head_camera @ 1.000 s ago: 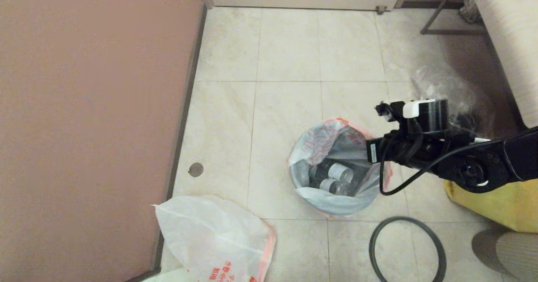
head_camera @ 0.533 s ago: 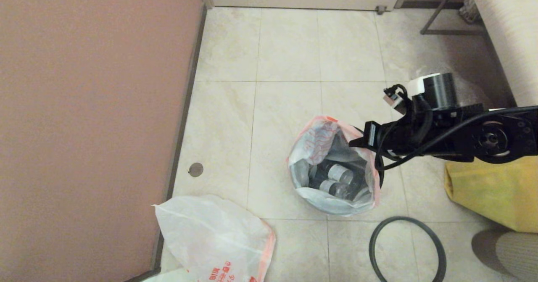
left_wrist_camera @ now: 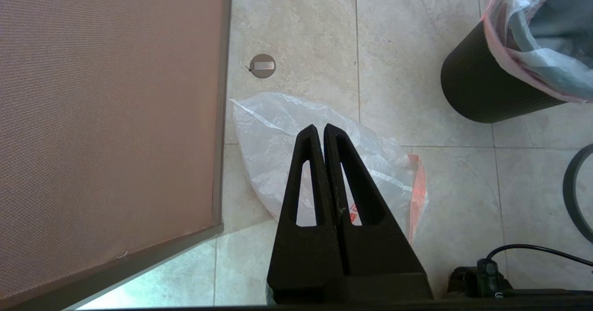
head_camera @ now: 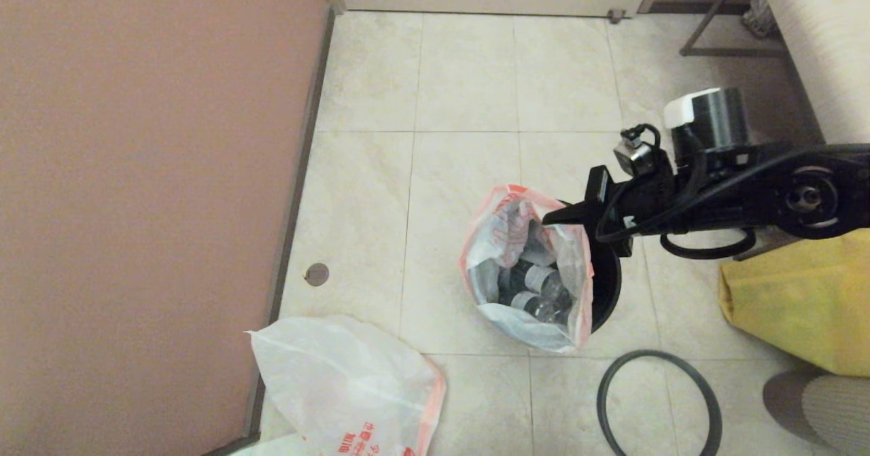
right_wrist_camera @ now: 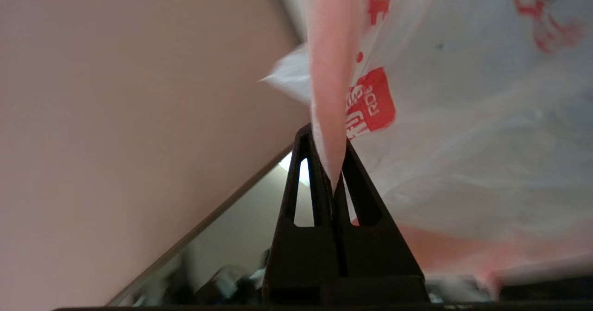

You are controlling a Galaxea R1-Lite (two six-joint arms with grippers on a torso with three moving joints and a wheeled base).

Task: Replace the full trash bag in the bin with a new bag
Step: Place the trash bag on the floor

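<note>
The full trash bag (head_camera: 523,272), white with pink trim and holding plastic bottles, sits in the black bin (head_camera: 607,286) at mid-floor. My right gripper (head_camera: 552,219) is shut on the bag's pink rim (right_wrist_camera: 326,70) at the bin's far right side and holds that rim up and pulled together. The bin's dark grey hoop (head_camera: 658,401) lies apart on the floor in front. The new bag (head_camera: 340,381) lies flat near the wall at the lower left. My left gripper (left_wrist_camera: 319,128) hangs shut and empty above the new bag (left_wrist_camera: 278,144); the head view does not show it.
A pinkish-brown wall (head_camera: 136,170) fills the left side. A yellow bag (head_camera: 795,306) lies right of the bin under my right arm. A round floor stud (head_camera: 317,274) sits near the wall, and a metal frame leg (head_camera: 714,28) stands at the back right.
My right gripper has risen and moved left with the bag's rim. The bag's right side has come off the bin, baring the bin's black wall there.
</note>
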